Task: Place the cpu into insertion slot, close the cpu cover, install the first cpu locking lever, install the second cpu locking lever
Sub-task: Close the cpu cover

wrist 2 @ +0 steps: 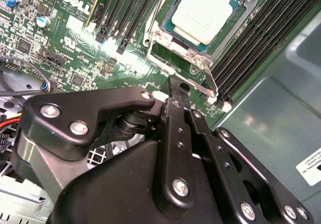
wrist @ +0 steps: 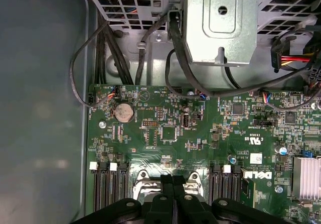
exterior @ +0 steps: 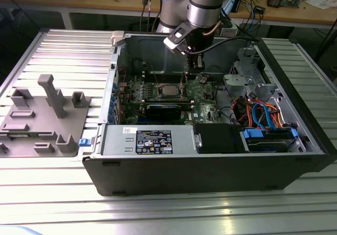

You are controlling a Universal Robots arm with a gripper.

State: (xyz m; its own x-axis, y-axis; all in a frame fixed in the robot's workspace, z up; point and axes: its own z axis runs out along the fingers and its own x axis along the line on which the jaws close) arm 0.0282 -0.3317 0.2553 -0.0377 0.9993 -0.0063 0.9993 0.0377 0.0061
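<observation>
You had the cpu (wrist 2: 206, 10) lying flat in the insertion slot (exterior: 169, 85), silvery top up, on the green motherboard (wrist: 165, 133) inside the open computer case (exterior: 210, 177). The cpu cover (wrist 2: 175, 45) lay down around it, framing the chip on the sides the second wrist view showed. A thin wire locking lever (wrist 2: 203, 87) ran past the socket's corner, just beside the fingertips (wrist 2: 173, 86).

Your gripper (exterior: 197, 69) hung over the board just to the exterior view's right of the socket. In both wrist views its two black fingers (wrist: 168, 184) were clenched side by side – whether they pinched the lever wire I could not tell.

Outward from there, black memory slots (wrist 2: 251, 48) flanked the socket. The power supply (exterior: 150, 140) sat along the case's near wall, with blue and orange cables (exterior: 263, 114) toward the exterior view's right. Outside the case, a grey moulded fixture (exterior: 45, 114) rested on the ribbed metal table (exterior: 158, 214) at the exterior view's left – well apart from the arm.
</observation>
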